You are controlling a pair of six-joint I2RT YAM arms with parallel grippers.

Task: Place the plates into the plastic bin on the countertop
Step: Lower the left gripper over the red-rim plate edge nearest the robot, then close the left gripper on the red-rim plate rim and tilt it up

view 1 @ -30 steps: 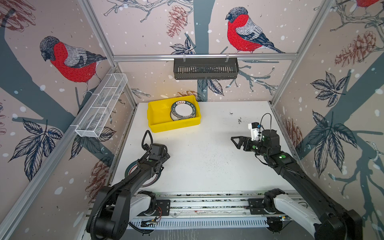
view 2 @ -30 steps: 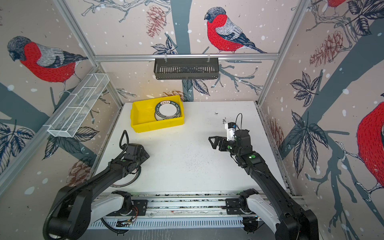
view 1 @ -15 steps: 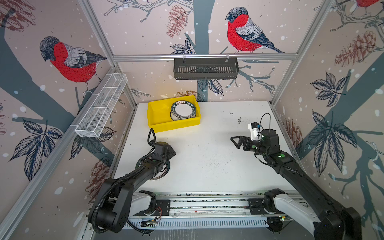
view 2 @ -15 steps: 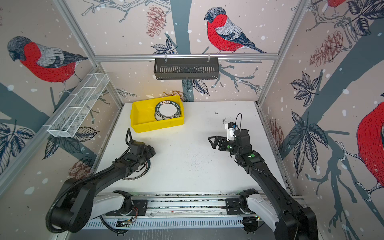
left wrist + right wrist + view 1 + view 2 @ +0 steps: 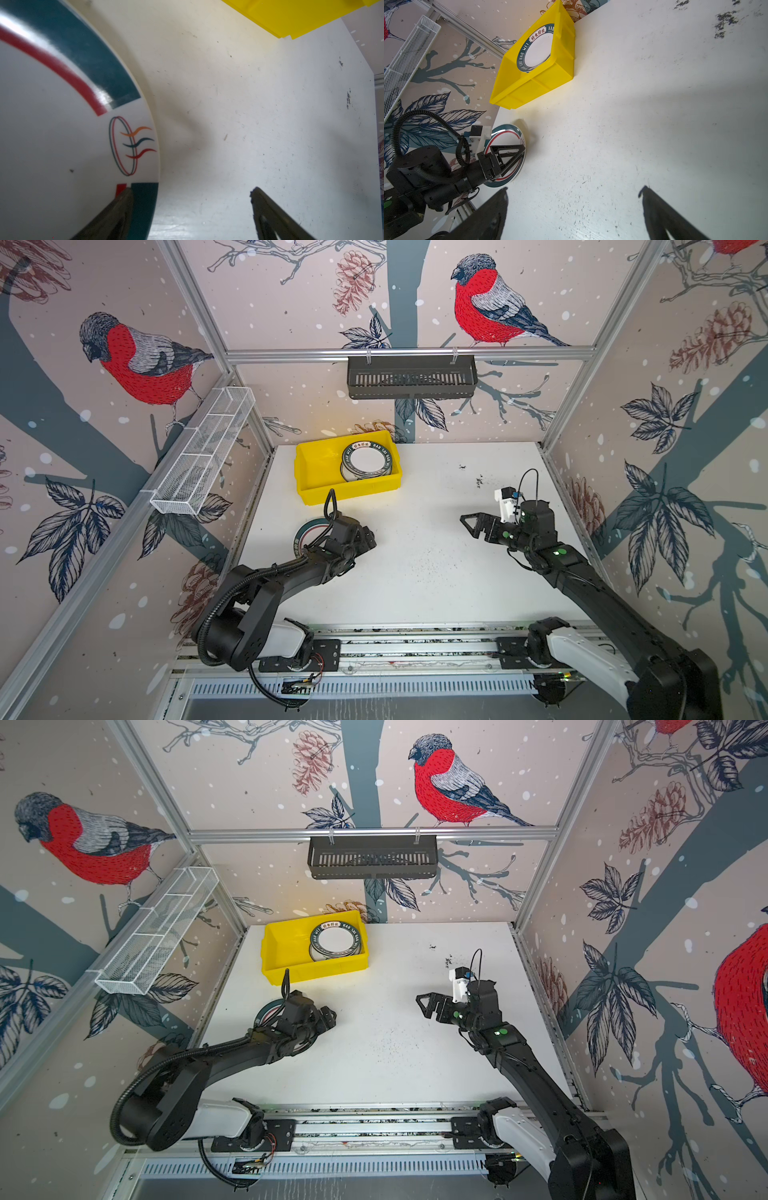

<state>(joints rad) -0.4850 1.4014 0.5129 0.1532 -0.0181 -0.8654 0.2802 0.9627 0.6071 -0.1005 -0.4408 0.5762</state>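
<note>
Several plates (image 5: 367, 459) stacked in yellow bin (image 5: 318, 472), rim lettered "HAO WEI"

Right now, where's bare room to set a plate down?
Bare: the bin floor between its left wall and the stacked plates; the countertop middle between the left fingers and right fingers. Crowded: the bin's right half, and around the loose plate under the left arm.

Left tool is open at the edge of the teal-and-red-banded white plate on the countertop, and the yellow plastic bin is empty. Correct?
Not quite: the yellow rectangular plastic bin is not empty. Both top views show a stack of white round plates with dark-green lettered rims inside it. The rest holds: the left tool is open at the edge of the teal-and-red-banded white plate on the white countertop.
</note>
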